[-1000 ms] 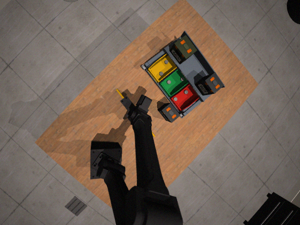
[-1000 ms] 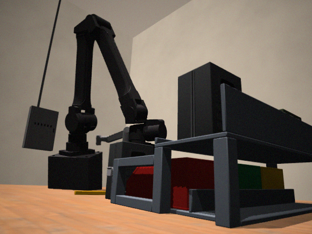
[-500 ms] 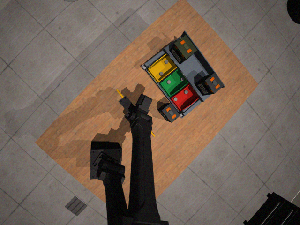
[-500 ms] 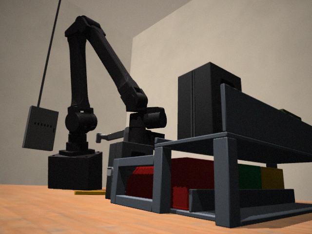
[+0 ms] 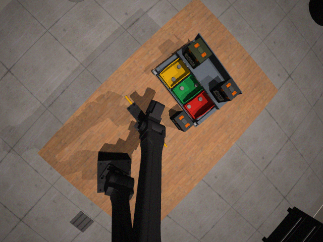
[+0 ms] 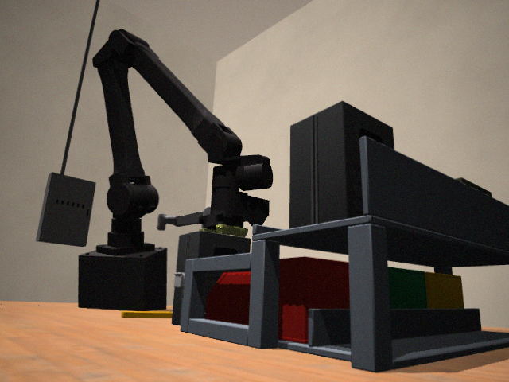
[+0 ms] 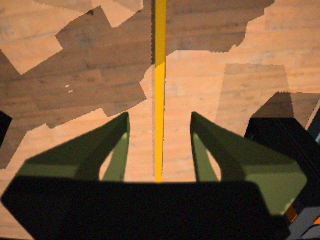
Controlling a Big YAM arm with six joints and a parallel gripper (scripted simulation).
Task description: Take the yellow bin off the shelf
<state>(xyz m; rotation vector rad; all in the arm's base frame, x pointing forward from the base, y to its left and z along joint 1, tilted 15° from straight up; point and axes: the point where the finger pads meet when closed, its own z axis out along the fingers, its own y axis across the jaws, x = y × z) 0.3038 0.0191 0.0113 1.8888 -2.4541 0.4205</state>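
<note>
On the low grey shelf [image 5: 166,61] [image 6: 262,296], my yellow open bin [image 5: 174,73] [image 6: 444,290] sits upright at one end, two round grey parts inside. Beside it stands the green open bin [image 5: 186,93] [image 6: 406,287], then the red one. Out in front of the shelf, I have the black arm [image 5: 151,166] [image 6: 172,90] bent high at its elbow, the pincer [image 5: 141,122] [image 6: 223,230] [image 7: 159,119] pointing down above the table [image 5: 208,145] [image 6: 82,345] [image 7: 195,80], partly open around nothing.

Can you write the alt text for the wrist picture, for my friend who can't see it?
A robot's open pincer, with two green fingers, points at a wooden table with nothing between its tips. Beyond them a thin yellow strip runs straight up the middle of the picture, and dark shadows patch the wood.
</note>
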